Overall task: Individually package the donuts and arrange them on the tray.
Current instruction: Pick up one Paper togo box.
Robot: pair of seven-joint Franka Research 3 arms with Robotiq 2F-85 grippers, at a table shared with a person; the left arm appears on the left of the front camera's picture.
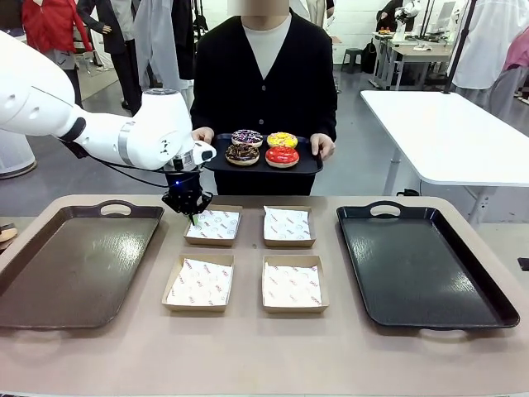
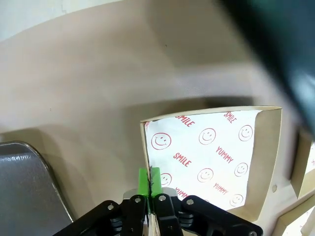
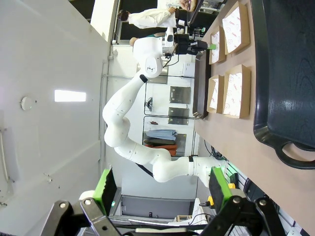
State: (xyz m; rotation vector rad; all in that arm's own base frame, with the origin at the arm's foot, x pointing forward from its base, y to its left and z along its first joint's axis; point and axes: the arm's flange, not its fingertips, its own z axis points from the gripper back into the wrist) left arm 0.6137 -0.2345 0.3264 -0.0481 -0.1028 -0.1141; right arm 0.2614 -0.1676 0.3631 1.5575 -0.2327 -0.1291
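Glossy icing marks the donuts (image 1: pixel 282 155): four rings sit on a small dark tray (image 1: pixel 312 165) that a person holds beyond the worktop's (image 1: pixel 248 347) far edge. The left end effector (image 1: pixel 191 213) is down at the far-left box (image 1: pixel 213 226). A brown tray (image 1: pixel 74 265) and a black tray (image 1: pixel 421 269) flank the boxes.

Left wrist: the green pads (image 2: pixel 143 183) pinch the box's (image 2: pixel 211 157) thin cardboard wall.

Right wrist: the right end effector (image 3: pixel 162 189) gapes wide, holding nothing, off the black tray's (image 3: pixel 285 73) end.

Judgement: the donuts look light, soft and easily crushed, with icing that smears. Take them by the bare outer sides, gently.
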